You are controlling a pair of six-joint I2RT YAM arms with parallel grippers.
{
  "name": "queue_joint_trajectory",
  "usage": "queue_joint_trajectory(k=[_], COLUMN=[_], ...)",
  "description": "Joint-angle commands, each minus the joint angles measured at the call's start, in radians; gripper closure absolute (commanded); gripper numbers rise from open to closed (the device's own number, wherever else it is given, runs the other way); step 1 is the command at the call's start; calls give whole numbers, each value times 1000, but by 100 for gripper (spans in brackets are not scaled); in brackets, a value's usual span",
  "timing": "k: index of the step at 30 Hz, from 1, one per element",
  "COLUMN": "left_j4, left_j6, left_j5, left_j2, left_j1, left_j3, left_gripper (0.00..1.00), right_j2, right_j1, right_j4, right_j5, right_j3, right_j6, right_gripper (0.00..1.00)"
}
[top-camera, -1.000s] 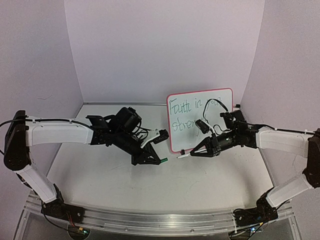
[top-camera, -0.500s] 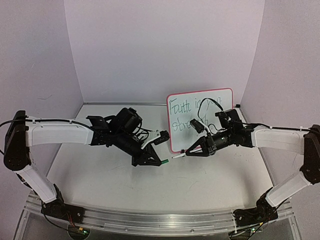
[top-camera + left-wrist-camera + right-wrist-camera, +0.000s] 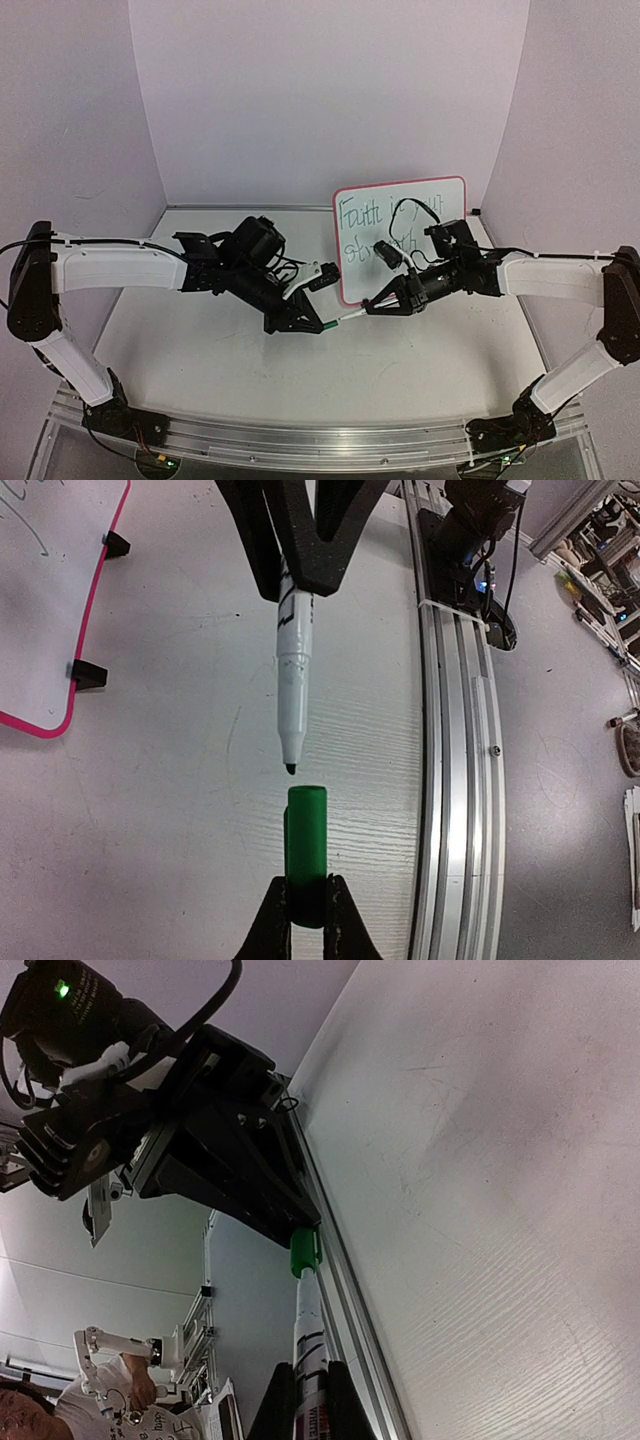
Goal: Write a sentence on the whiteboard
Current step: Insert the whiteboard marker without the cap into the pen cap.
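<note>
Top external view: the whiteboard [image 3: 352, 278] stands upright on its feet, the green sentence [image 3: 372, 214] on it in two lines, its right-hand part hidden. Writing is judged complete; the step in hand appears to be recapping. Just in front of the whiteboard, the right gripper [image 3: 378, 306] has its jaws clamped on the barrel of the marker [image 3: 294, 670]. The left gripper [image 3: 306, 908] has its jaws pinched narrow on the green cap [image 3: 306, 850]. Left wrist view: the nib [image 3: 290, 768] is just short of the cap mouth, not touching, roughly in line. The next move calls for a straight push along the marker's axis, nib kept centred, until the cap seats
</note>
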Motion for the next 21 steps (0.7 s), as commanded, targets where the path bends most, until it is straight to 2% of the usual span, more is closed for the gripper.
queue_joint_trajectory(k=[1,21], left_j4=[15,15], left_j6=[14,14], left_j5=[12,8], left_j2=[-34,-40], left_j1=[-6,-17], left_j3=[2,1], left_gripper=[100,100], right_j2=[14,37], right_j1=[11,34], right_j4=[34,34], right_j5=[-10,-18], right_j3=[37,49], right_j6=[5,7], right_gripper=[100,100])
